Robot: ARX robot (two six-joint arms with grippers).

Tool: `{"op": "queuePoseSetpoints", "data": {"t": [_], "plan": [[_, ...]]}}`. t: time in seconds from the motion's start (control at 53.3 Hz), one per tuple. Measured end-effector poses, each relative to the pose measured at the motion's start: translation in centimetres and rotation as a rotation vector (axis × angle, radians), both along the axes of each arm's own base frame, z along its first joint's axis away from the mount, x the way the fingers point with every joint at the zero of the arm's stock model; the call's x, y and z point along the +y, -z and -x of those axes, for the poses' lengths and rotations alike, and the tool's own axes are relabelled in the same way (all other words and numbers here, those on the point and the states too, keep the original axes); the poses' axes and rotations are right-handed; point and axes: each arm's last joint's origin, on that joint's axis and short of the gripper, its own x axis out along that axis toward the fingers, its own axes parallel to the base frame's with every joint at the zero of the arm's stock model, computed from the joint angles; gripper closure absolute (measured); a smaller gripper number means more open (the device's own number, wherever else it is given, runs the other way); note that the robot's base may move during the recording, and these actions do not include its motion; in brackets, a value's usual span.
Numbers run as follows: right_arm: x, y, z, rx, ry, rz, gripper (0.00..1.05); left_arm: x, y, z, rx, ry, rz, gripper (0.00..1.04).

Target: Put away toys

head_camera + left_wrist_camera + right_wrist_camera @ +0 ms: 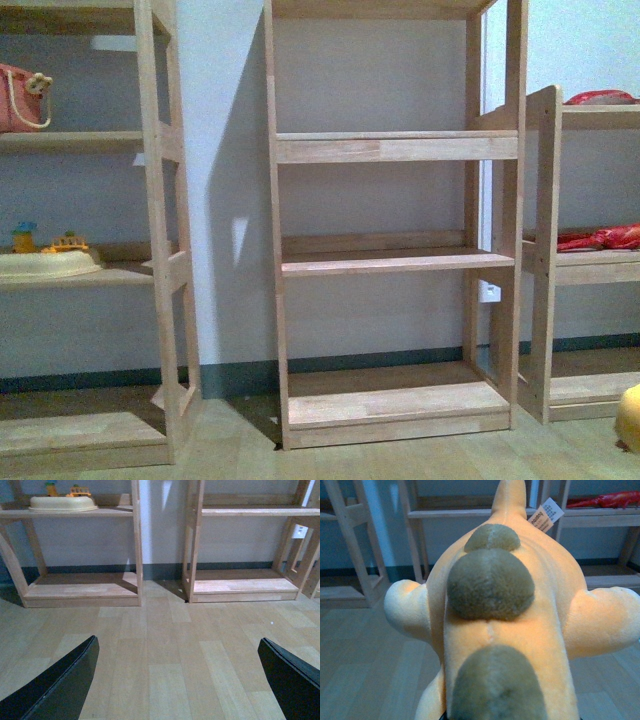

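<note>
Left of the middle shelf unit point(395, 150), the left pincer point(177, 645) is hanging wide and gripping nothing, its black fingers point(55, 690) facing the bare plank floor point(165, 670). Right of that unit and low down, the plush toy point(505, 630) is filling the right wrist view. The right pincer is not showing, so its grip cannot be told.

Risks:
- Soft stuffing is probably yielding under any squeeze, so the toy could be sagging or slipping free.
- The sewn tag point(547, 514) or a limb could be snagging on an upright.
- A rounded body could be rolling off a shelf board.

Materials:
- Shelving: pale jointed wood, square-edged.
- Toy: orange-yellow fuzzy pile, olive-grey domed patches point(490, 582), cream stubby limbs, lumpy all over.
</note>
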Motion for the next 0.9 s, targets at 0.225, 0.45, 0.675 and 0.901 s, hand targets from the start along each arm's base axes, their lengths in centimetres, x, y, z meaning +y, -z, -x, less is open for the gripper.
{"op": "queuePoseSetpoints", "data": {"t": [0.225, 0.45, 0.675, 0.901], "plan": [[0.04, 0.00, 0.00, 0.000, -0.011, 0.000, 0.98, 0.00, 0.00, 0.00, 0.000, -0.001, 0.000, 0.06], [0.04, 0.00, 0.00, 0.000, -0.011, 0.000, 0.98, 0.00, 0.00, 0.00, 0.000, 0.000, 0.000, 0.06], [0.04, 0.00, 0.00, 0.000, -0.011, 0.000, 0.98, 0.00, 0.00, 0.00, 0.000, 0.000, 0.000, 0.06], [0.01, 0.00, 0.00, 0.000, -0.001, 0.000, 0.98, -0.01, 0.00, 0.00, 0.000, 0.002, 0.000, 0.06]]}}
